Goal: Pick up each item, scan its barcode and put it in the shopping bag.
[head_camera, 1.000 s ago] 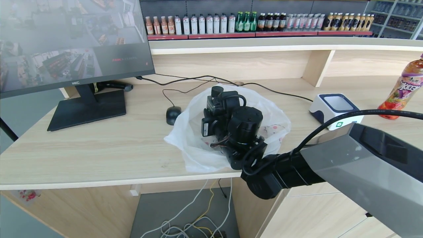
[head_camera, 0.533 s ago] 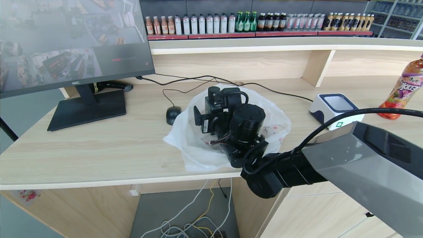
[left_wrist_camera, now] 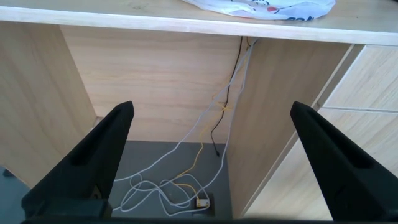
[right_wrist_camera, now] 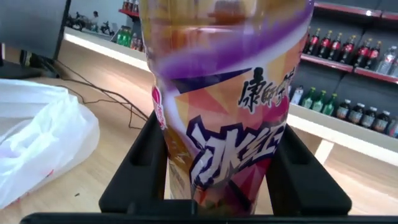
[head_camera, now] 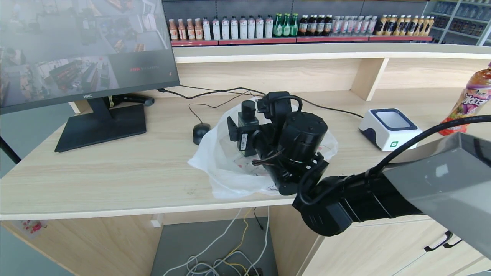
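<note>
Nearest, the left gripper point(left_wrist_camera: 211, 106) hangs low before the pale wooden counter point(head_camera: 115, 168), its black fingers spread wide with nothing between them, facing the loose white and yellow cables point(left_wrist_camera: 199, 162) under it. The right gripper point(right_wrist_camera: 221, 127) is pinching the tall plastic drink bottle with the purple and orange label point(right_wrist_camera: 224, 81), a dark finger lying against each side of the label. The crumpled white plastic shopping bag point(head_camera: 216, 174) lies open at the centre of the head frame, by the counter's near edge. There the bottle point(head_camera: 471, 100) stands at the right edge, well apart from the bag, and the left arm's black wrist sits over the bag at centre. Right of centre, between bag and bottle, sits the white and navy box scanner point(head_camera: 385, 126), its window facing up. Farther back a dark monitor point(head_camera: 76, 50) fills the upper left. I judge the bottle to be the item in hand, gripped but not yet scanned. Which side bears the barcode I cannot tell, so the next move calls for lifting it, turning the code to the scanner's window, then carrying it left and lowering it into the bag's mouth.
</note>
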Available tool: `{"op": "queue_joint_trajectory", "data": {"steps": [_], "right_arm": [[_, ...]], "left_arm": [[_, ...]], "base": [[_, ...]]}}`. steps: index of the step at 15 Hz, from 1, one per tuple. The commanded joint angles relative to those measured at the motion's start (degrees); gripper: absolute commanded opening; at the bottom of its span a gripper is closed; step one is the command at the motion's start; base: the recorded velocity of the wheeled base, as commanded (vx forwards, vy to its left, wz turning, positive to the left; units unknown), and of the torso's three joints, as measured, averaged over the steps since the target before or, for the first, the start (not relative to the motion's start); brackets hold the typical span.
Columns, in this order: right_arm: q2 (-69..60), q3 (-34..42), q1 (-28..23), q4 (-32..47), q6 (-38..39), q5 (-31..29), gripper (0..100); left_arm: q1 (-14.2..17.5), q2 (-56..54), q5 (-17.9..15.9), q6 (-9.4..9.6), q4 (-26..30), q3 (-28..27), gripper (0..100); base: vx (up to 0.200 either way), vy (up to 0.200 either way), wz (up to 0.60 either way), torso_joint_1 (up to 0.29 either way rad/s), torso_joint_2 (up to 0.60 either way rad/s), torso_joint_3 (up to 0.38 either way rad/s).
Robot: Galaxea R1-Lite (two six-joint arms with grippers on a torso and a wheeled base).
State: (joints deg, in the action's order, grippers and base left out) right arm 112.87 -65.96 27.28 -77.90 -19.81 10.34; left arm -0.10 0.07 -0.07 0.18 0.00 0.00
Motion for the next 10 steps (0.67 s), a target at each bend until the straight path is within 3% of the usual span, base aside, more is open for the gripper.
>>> {"op": "queue_joint_trajectory", "data": {"steps": [1, 2, 5, 8, 10], "right_arm": [[1.6, -1.2, -3.5, -0.4, -3.6, 4.5, 0], [2.2, -1.2, -5.0, -0.2, -6.2, 9.8, 0], [4.7, -4.5, -5.0, -0.3, -8.2, 13.0, 0], [8.7, -13.4, -5.1, 3.1, -15.6, 19.9, 0], [10.4, -15.3, -5.4, 3.4, -18.1, 23.6, 0]], "left_arm": [[0.0, 0.0, 0.0, -0.01, 0.0, 0.0, 100], [0.0, 0.0, 0.0, -0.01, 0.0, 0.0, 100], [0.0, 0.0, 0.0, -0.01, 0.0, 0.0, 100], [0.0, 0.0, 0.0, -0.01, 0.0, 0.0, 100], [0.0, 0.0, 0.0, -0.01, 0.0, 0.0, 100]], "base": [[0.000, 0.000, 0.00, 0.000, 0.00, 0.000], [0.000, 0.000, 0.00, 0.000, 0.00, 0.000], [0.000, 0.000, 0.00, 0.000, 0.00, 0.000], [0.000, 0.000, 0.00, 0.000, 0.00, 0.000], [0.000, 0.000, 0.00, 0.000, 0.00, 0.000]]}}
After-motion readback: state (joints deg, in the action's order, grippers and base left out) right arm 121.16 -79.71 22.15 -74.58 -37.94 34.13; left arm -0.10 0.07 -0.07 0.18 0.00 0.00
